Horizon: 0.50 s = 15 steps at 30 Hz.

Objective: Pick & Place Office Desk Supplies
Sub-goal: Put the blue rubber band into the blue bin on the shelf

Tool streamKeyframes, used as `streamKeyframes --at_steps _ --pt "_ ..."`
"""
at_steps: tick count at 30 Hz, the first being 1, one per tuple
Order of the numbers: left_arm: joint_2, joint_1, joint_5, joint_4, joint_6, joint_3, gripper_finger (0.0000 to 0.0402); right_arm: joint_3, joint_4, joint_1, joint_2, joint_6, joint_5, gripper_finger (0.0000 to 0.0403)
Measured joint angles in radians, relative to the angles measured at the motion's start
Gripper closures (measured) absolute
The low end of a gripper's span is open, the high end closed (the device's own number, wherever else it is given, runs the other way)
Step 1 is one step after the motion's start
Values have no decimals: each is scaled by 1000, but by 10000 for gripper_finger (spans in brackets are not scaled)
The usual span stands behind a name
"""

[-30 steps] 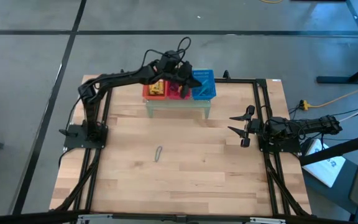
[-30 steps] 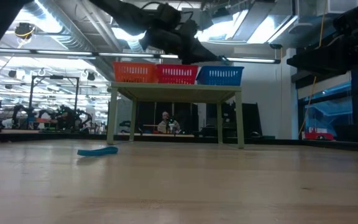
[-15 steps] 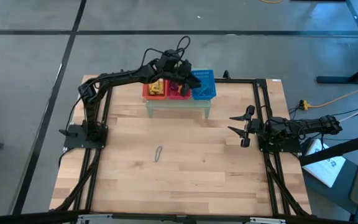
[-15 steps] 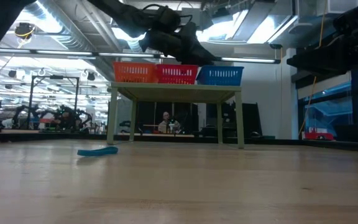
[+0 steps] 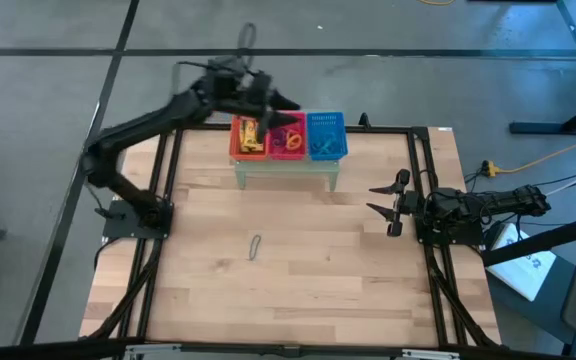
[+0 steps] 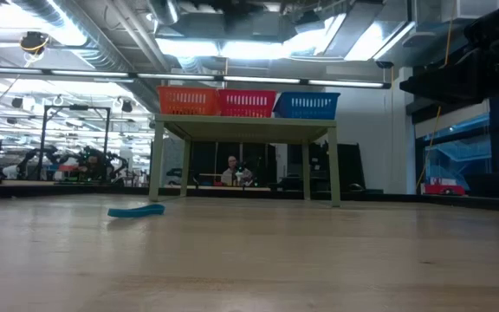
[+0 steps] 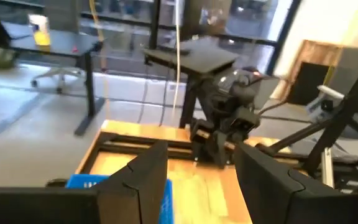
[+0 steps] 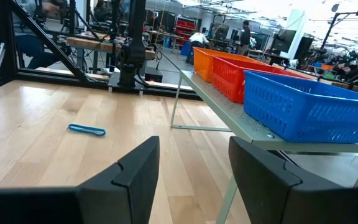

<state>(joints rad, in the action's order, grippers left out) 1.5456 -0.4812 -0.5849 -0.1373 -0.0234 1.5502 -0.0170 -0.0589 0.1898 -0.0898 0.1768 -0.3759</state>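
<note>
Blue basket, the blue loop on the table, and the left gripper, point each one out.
blue basket [image 5: 327, 135], high view, its middle.
blue loop [image 8: 86, 129], right wrist view, middle of the band.
left gripper [image 7: 197, 180], left wrist view, midway between its fingertips.

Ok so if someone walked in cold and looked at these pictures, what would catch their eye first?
Probably the three bright mesh baskets, orange, red and blue, side by side on a small raised stand at the table's far edge. Next, the left hand, raised beside the orange basket with its fingers apart and holding nothing. Then a lone blue loop lying flat mid-table, while the right hand waits open at the right edge.
</note>
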Motion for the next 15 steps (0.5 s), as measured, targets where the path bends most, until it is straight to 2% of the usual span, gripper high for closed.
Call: streamKeyframes --at_steps 3,7,11,13,15 --pt "-120 8 62 -163 -6 1 221 0 0 0 0 0 0 208" --pt "-248 40 214 -456 15 0 221 0 0 0 0 3 0 208" --pt "-336 85 368 -784 -54 -12 221 0 0 0 0 3 0 208" --pt "-376 123 443 -869 -87 -58 221 0 0 0 0 3 0 208" --pt "-430 176 527 -879 -119 -128 219 0 0 0 0 3 0 208"
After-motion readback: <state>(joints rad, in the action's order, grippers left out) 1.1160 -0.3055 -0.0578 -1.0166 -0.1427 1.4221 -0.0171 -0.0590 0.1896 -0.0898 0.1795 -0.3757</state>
